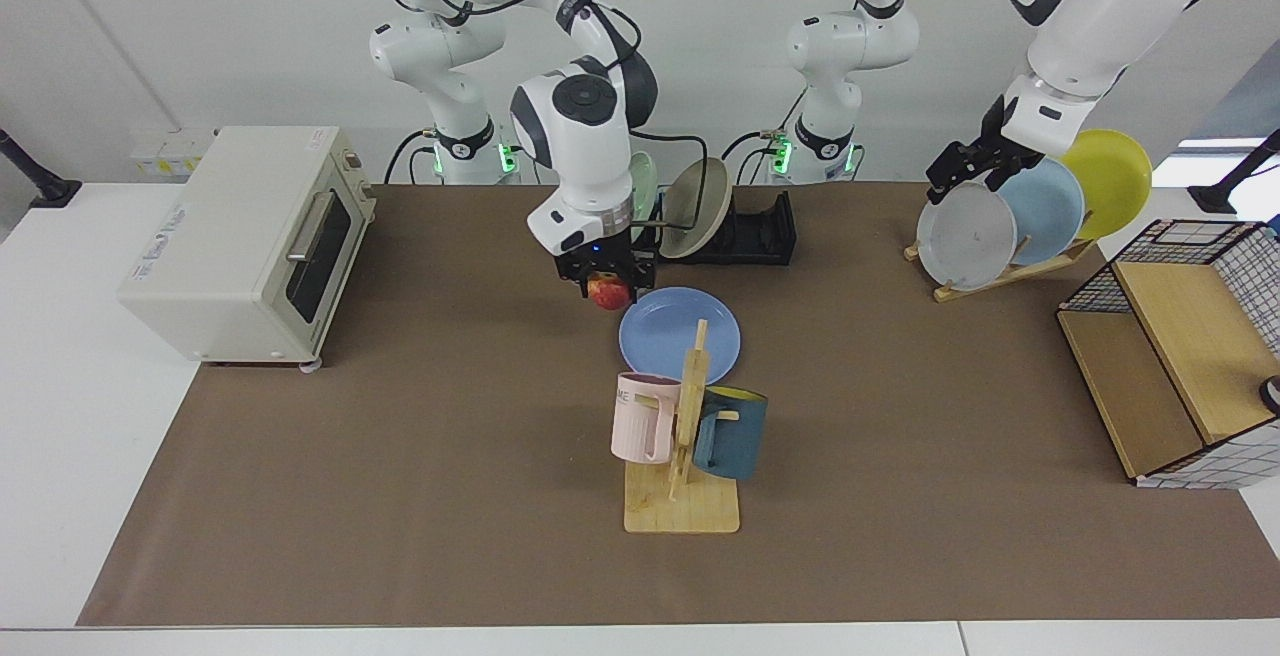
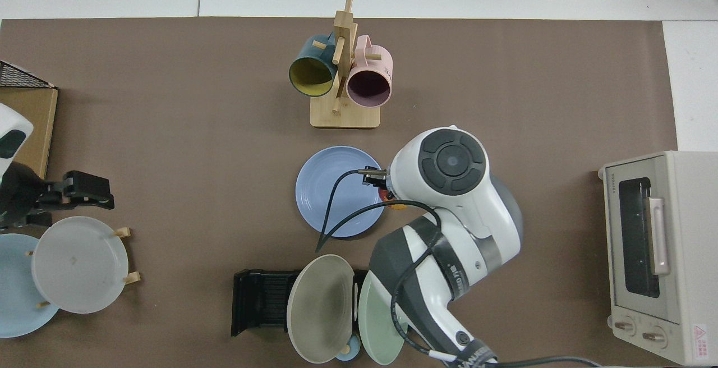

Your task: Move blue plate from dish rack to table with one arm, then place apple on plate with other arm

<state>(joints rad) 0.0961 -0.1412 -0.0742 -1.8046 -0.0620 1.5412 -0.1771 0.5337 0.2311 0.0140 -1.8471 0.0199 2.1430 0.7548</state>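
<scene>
The blue plate (image 1: 680, 338) lies flat on the brown mat of the table (image 1: 400, 456), in front of the black dish rack (image 1: 752, 232). My right gripper (image 1: 607, 288) is shut on the red apple (image 1: 610, 295), hanging just above the plate's rim on the toaster side. In the top view the right wrist covers most of the apple (image 2: 386, 193) at the edge of the blue plate (image 2: 331, 191). My left gripper (image 1: 962, 168) is raised high over the grey plate on the wooden stand, open and holding nothing, far from the blue plate.
A beige plate (image 1: 695, 194) and a green one stand in the dish rack. The mug tree (image 1: 685, 436) with a pink and a dark blue mug stands right in front of the blue plate. A toaster oven (image 1: 240, 241), a wooden plate stand (image 1: 1000, 271) and a wire basket (image 1: 1170, 366) sit at the sides.
</scene>
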